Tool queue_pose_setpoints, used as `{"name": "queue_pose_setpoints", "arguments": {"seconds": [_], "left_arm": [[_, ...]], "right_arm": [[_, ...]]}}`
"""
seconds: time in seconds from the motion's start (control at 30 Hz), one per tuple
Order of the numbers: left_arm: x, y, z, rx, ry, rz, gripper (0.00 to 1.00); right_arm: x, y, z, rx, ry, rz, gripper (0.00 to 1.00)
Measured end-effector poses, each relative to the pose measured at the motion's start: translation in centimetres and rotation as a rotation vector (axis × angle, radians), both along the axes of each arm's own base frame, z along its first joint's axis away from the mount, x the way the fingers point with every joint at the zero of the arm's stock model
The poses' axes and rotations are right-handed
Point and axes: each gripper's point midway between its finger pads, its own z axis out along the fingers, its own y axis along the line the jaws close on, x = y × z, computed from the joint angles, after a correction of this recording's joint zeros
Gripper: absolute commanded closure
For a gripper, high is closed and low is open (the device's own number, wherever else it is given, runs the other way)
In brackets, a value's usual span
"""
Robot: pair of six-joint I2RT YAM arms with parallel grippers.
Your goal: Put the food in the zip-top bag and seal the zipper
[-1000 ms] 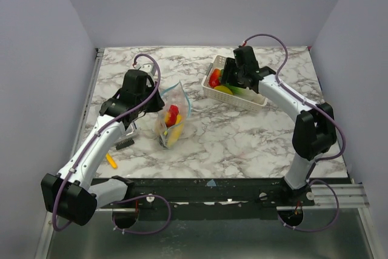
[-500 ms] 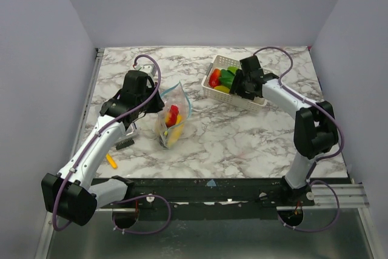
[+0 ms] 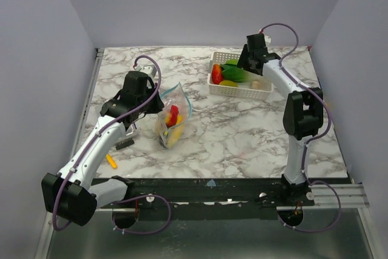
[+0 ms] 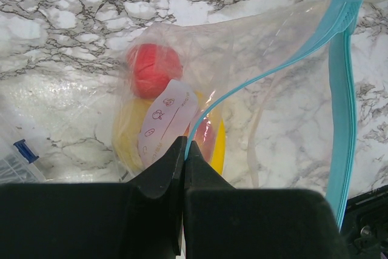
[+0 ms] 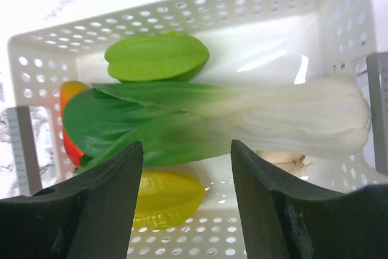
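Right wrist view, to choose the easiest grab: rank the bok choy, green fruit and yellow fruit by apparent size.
1. bok choy, clearly largest.
2. green fruit.
3. yellow fruit, though the fingers hide part of it, so second versus third is unsure.

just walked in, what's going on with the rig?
Left gripper is shut on the blue zipper of the zip-top bag, holding its mouth open; a red fruit and a yellow piece lie inside. Right gripper hovers, fingers open, above the toy bok choy in the white basket. Not sealed yet.
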Motion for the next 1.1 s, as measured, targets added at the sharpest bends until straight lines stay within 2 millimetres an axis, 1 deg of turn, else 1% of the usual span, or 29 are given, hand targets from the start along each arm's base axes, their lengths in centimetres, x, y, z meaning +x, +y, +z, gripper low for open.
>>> {"name": "queue_pose_setpoints", "arguments": {"seconds": [0.07, 0.13, 0.17, 0.27, 0.3, 0.37, 0.43, 0.53, 0.63, 0.73, 0.87, 0.97, 1.03, 1.1], "left_arm": [[0.0, 0.0, 0.0, 0.001, 0.001, 0.0, 1.0], [0.0, 0.0, 0.0, 0.0, 0.001, 0.0, 1.0], [0.0, 0.0, 0.0, 0.0, 0.001, 0.0, 1.0], [0.0, 0.0, 0.0, 0.0, 0.0, 0.0, 1.0], [0.0, 0.0, 0.0, 0.0, 0.0, 0.0, 1.0], [0.0, 0.0, 0.0, 0.0, 0.0, 0.0, 1.0], [0.0, 0.0, 0.0, 0.0, 0.001, 0.0, 1.0], [0.0, 0.0, 0.0, 0.0, 0.001, 0.0, 1.0], [0.0, 0.0, 0.0, 0.0, 0.001, 0.0, 1.0], [0.0, 0.0, 0.0, 0.0, 0.0, 0.0, 1.0], [0.0, 0.0, 0.0, -0.001, -0.001, 0.0, 1.0], [0.0, 0.0, 0.0, -0.001, -0.002, 0.0, 1.0], [0.0, 0.0, 0.0, -0.001, -0.002, 0.0, 1.0], [0.1, 0.0, 0.1, -0.002, -0.004, 0.0, 1.0]], "right_arm": [[0.5, -0.2, 1.2, -0.004, -0.033, 0.003, 0.37], [0.4, -0.1, 1.4, -0.007, -0.041, 0.016, 0.37], [0.1, -0.1, 1.3, -0.009, -0.036, 0.025, 0.37], [-1.3, -0.4, 0.3, -0.023, -0.002, 0.038, 0.38], [-1.7, -0.6, -0.1, -0.034, 0.01, 0.038, 0.39], [-2.4, -1.3, -1.1, -0.066, 0.034, 0.023, 0.45], [-3.1, -2.2, -2.1, -0.107, 0.062, 0.0, 0.47], [-3.9, -3.4, -3.1, -0.159, 0.087, -0.038, 0.47], [-4.2, -3.7, -3.5, -0.17, 0.096, -0.043, 0.42], [-3.7, -2.8, -3.3, -0.127, 0.078, -0.018, 0.35], [-3.0, 0.2, -3.2, 0.001, 0.047, 0.084, 0.26], [-3.1, 2.6, -3.0, 0.078, 0.038, 0.187, 0.22], [-3.0, 3.7, -2.6, 0.097, 0.022, 0.249, 0.2], [-2.8, 4.3, -2.6, 0.098, 0.011, 0.304, 0.18]]}}
